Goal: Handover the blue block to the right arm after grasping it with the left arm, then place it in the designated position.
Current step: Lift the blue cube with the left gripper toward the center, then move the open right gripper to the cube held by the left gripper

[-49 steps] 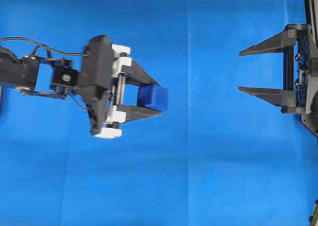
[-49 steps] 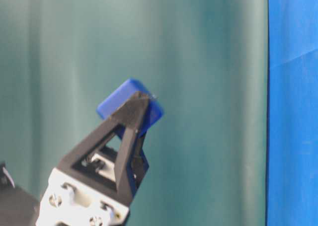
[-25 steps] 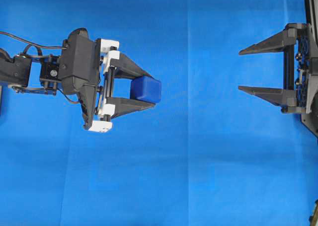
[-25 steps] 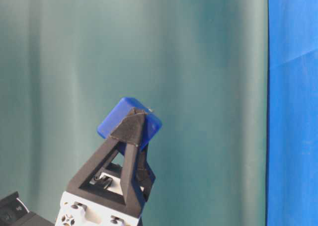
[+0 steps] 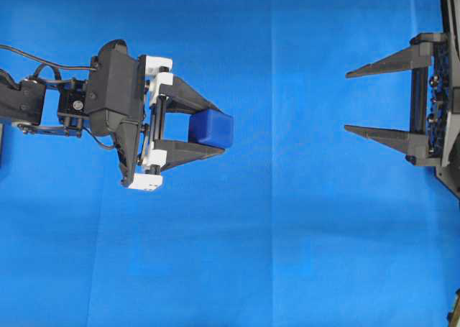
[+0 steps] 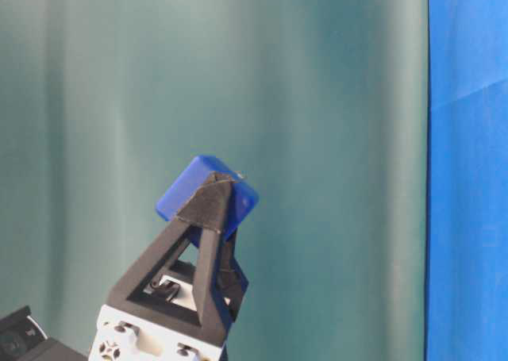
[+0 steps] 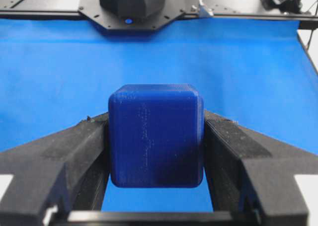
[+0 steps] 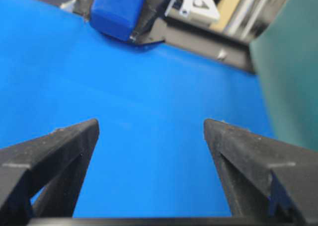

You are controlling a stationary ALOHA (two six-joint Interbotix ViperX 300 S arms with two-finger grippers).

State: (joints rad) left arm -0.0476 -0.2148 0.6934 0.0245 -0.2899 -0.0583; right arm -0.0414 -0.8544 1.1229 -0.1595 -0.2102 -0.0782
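Bright-blue cloth (image 5: 287, 255) covers the table, and over its left half the left gripper (image 5: 215, 133) holds the blue block (image 5: 211, 129) pinched between its fingers (image 7: 74, 151), clear of the surface. Since a second ago that arm has drawn back slightly leftward and tipped the block upward, then settled. The right gripper (image 5: 348, 102) waits well apart at the right edge, fingers spread wide and empty, so the handover approach looks ready to begin.

blue block (image 5: 212, 129): dark blue | cloth (image 5: 287, 255): bright blue | backdrop (image 6: 238, 75): teal
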